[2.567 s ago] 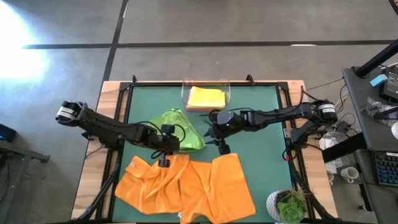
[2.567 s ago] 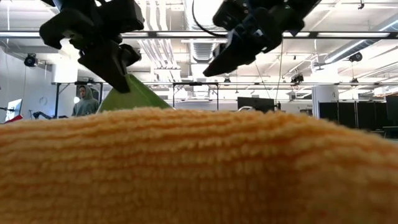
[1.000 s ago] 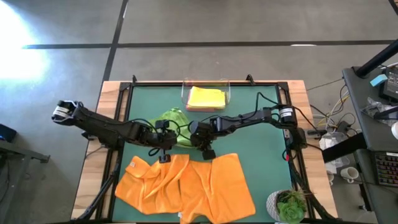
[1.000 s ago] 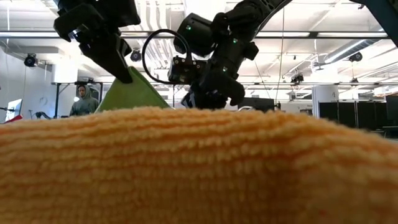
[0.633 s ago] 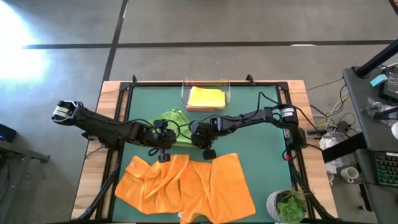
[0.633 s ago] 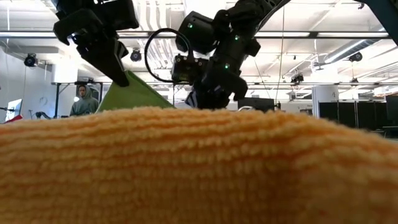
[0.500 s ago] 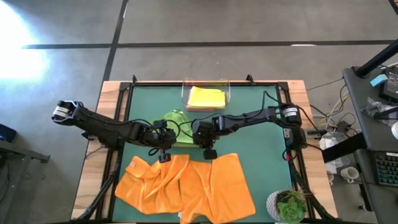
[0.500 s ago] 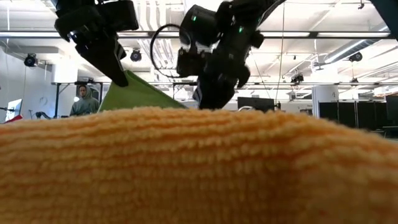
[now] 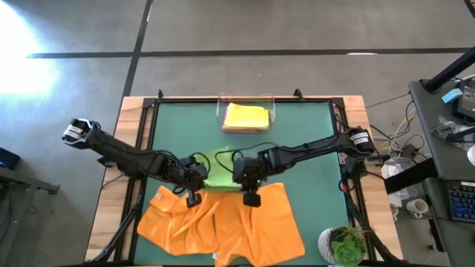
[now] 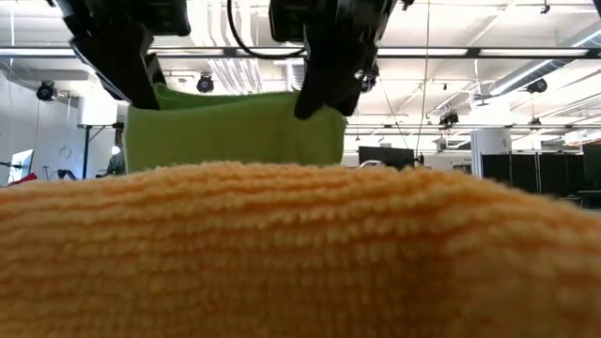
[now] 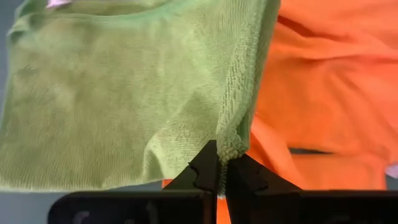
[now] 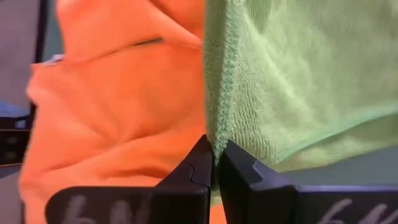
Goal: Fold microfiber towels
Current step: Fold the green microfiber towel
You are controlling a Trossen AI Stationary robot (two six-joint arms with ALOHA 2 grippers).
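Note:
A green microfiber towel (image 9: pixel 221 172) hangs spread between my two grippers over the middle of the green mat; in the low view it is a flat sheet (image 10: pixel 235 131). My left gripper (image 9: pixel 194 182) is shut on its left upper corner, my right gripper (image 9: pixel 249 182) on its right upper corner. Orange towels (image 9: pixel 223 226) lie rumpled on the mat near the front edge, just under the grippers. They fill the low view's foreground (image 10: pixel 300 253) and hide the green towel's lower edge. A folded yellow towel (image 9: pixel 246 116) lies in the clear tray at the back. My left gripper pinches the green towel's corner (image 11: pixel 231 142) between its two fingers, right at the stitched hem. The fingers (image 10: pixel 141 80) come from above, and the towel hangs below them, drawn across to the other gripper. My right gripper pinches the opposite corner (image 12: pixel 214 134) at the hem between its two fingers. Its fingers (image 10: pixel 317 94) come from above. The cloth hangs below, its top edge stretched nearly level between the two holds.
The clear tray (image 9: pixel 270 110) stands at the mat's far edge, middle. A potted plant (image 9: pixel 345 247) sits at the near right corner. Bare mat (image 9: pixel 312 148) lies to the right and far left. A person (image 10: pixel 116 161) stands in the room beyond.
My right gripper has taken hold of the green towel's right corner. Both grippers have stayed at about the same height and come a little toward the near edge, over the orange towels. The green towel, before a peaked heap held at one point, now hangs spread out between them.

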